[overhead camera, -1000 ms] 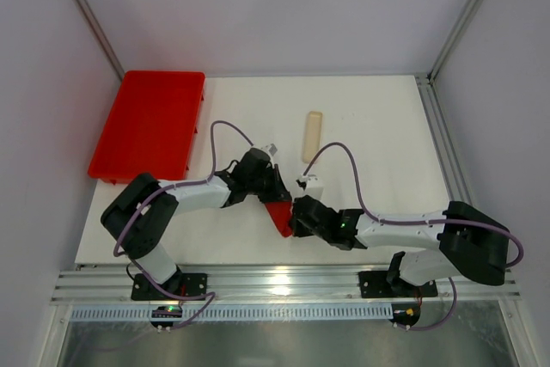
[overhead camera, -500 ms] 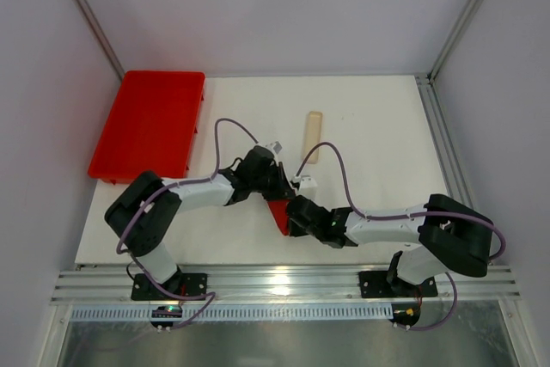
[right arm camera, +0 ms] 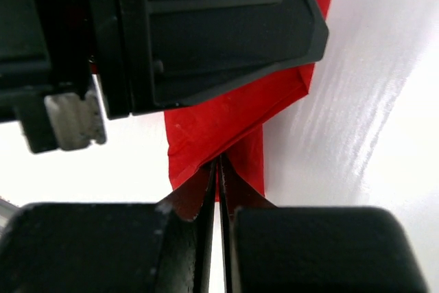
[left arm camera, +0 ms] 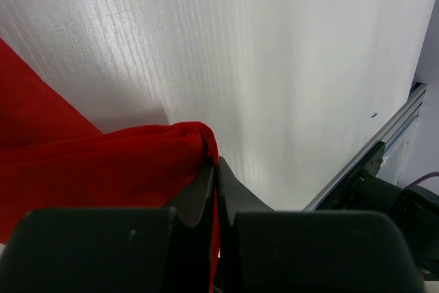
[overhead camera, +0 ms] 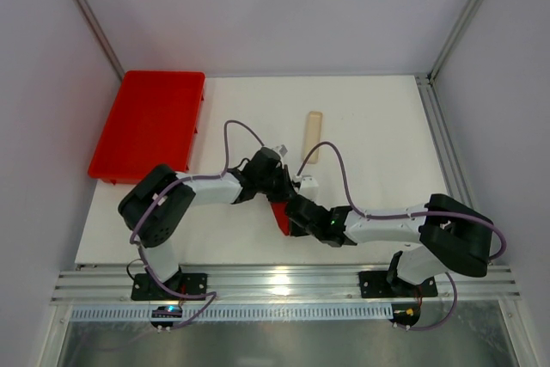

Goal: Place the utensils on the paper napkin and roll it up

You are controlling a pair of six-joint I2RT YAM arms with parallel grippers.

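Observation:
The paper napkin is a small folded red bundle near the table's front middle, pinched from both sides. My left gripper comes in from the left and is shut on a raised fold of the napkin, with red paper running between its fingertips. My right gripper comes in from the right and is shut on the napkin's lower edge at its fingertips. The left gripper's black body hangs just above the napkin in the right wrist view. The utensils are hidden.
A big red plastic tray lies at the back left. A pale beige strip lies on the white table behind the grippers. The table's front edge and the aluminium rail run close below the napkin.
My left gripper has shifted a little to the right, closer to the right gripper. The right arm has drawn in towards the middle. Less of the red napkin shows between them.

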